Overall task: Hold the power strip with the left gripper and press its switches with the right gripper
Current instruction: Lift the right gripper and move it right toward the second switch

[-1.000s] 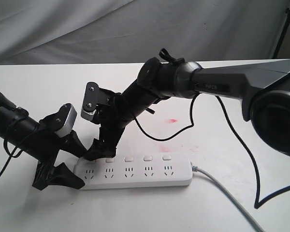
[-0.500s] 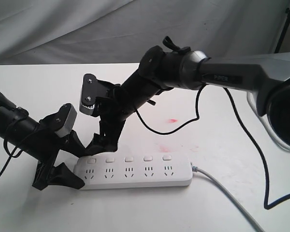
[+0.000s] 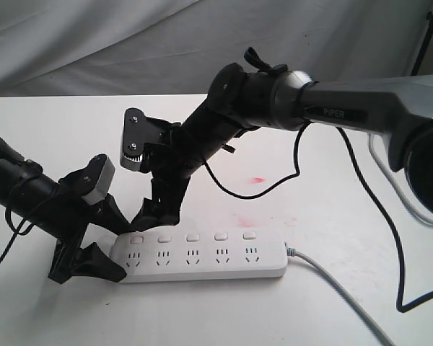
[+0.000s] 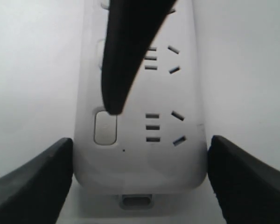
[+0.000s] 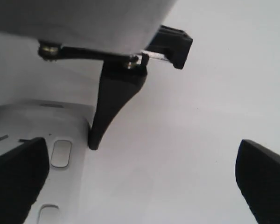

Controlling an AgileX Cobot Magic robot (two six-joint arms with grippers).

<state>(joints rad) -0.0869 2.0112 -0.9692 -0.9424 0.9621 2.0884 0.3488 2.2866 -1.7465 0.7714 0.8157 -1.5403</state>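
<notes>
Nearest, in the lower right of the exterior view, a grey cable (image 3: 332,285) runs off the right end of the power strip (image 3: 216,263). The strip lies flat on the white surface (image 3: 58,317) across the lower middle of the frame, with its five switches (image 3: 193,236) in a row along its far edge.

At the lower left, the left gripper (image 3: 119,249) is clamped on the strip's left end. The left wrist view shows its fingers (image 4: 32,182) set against both long sides. The strip and this gripper sit as they did a second ago.

Just behind, the right gripper (image 3: 155,213) is spread wide and holds nothing. One of its fingers (image 4: 126,51) points down at the leftmost switch (image 4: 105,128), with its tip at that switch's edge; I cannot tell whether it touches. A second ago this finger hid the leftmost switch. It has since risen a little, so all five switches now show. Its arm (image 3: 361,108) has risen a little in the upper right.

Farther back are a red smudge (image 3: 257,179) on the surface and a grey cloth (image 3: 94,43).
</notes>
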